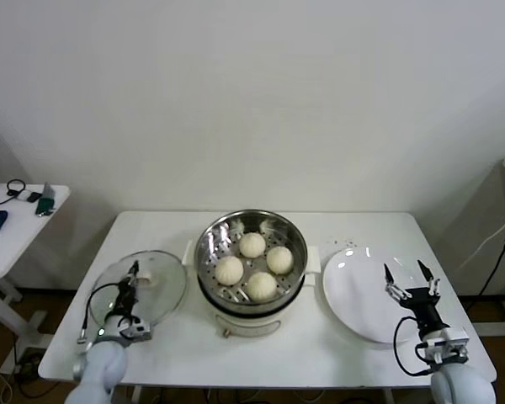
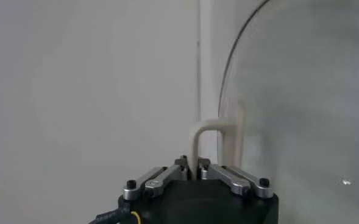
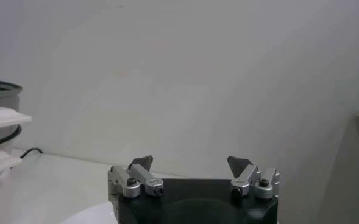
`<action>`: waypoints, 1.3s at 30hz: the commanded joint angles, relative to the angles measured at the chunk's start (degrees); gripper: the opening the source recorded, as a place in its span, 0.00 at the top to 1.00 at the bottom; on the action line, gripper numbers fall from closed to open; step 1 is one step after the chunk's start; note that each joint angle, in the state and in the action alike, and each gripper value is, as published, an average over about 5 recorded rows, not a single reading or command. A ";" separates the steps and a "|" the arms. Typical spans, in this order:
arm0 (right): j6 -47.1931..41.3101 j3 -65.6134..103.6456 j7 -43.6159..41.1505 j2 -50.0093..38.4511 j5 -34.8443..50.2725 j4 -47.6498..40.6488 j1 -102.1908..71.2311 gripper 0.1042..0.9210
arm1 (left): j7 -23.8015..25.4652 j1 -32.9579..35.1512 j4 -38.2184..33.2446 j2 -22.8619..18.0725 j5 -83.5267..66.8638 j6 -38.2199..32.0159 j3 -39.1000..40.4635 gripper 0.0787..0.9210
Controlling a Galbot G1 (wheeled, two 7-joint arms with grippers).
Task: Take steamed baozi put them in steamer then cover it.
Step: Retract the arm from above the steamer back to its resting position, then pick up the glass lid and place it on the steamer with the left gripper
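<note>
Four cream-white baozi (image 1: 253, 263) lie in the shiny steel steamer (image 1: 212, 244) on its white base at the table's middle. The clear glass cover (image 1: 162, 284) is to the steamer's left, lying flat on the table. My left gripper (image 1: 133, 271) is shut on the cover's cream bar handle (image 2: 199, 146); the glass (image 2: 301, 109) fills the side of the left wrist view. My right gripper (image 1: 411, 276) is open and empty above the white plate (image 1: 362, 290); in the right wrist view its fingertips (image 3: 239, 164) stand wide apart around the gripper's middle (image 3: 190, 162).
The white plate lies bare to the right of the steamer. The steamer's rim and base handle (image 3: 2, 119) show at the edge of the right wrist view. A side table (image 1: 8, 227) with small devices stands far left. A wall is close behind.
</note>
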 commanded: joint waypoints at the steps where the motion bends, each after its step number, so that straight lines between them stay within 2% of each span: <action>1: 0.13 -0.38 -0.01 -0.08 -1.01 -0.33 0.70 0.12 | 0.60 2.38 -7.77 1.63 -2.89 1.45 0.05 0.91; 5: 0.08 -0.63 0.04 -0.45 -1.07 -0.58 1.34 0.12 | 0.92 4.99 -14.11 3.73 -4.49 4.40 -0.39 0.91; 17: 0.23 -1.91 0.09 -1.71 -1.74 -2.49 3.71 0.12 | 1.80 18.82 -37.89 11.23 -6.97 20.82 -5.02 0.91; 20: 0.20 -2.48 0.18 -2.09 -2.18 -2.92 4.28 0.12 | 3.09 20.79 -43.58 13.84 -8.46 24.03 -4.33 0.91; 24: 0.12 -3.47 0.34 -2.53 -2.85 -3.22 4.85 0.12 | 4.59 21.56 -49.35 19.67 -10.48 28.12 -1.16 0.91; 28: 0.13 -4.19 0.53 -2.38 -3.47 -3.79 5.43 0.12 | 5.81 18.26 -50.96 24.93 -10.60 29.84 4.13 0.91; 32: 0.18 -4.60 0.62 -2.05 -4.00 -4.60 5.93 0.12 | 8.57 11.40 -50.76 26.89 -11.01 32.96 11.51 0.91; 35: 0.29 -5.03 0.65 -1.73 -4.36 -5.41 6.50 0.12 | 11.16 4.02 -49.99 25.76 -11.46 37.24 19.92 0.91; 39: 0.56 -5.47 0.60 -0.82 -5.00 -6.39 7.12 0.12 | 15.57 -5.04 -47.80 20.56 -9.11 42.38 31.33 0.91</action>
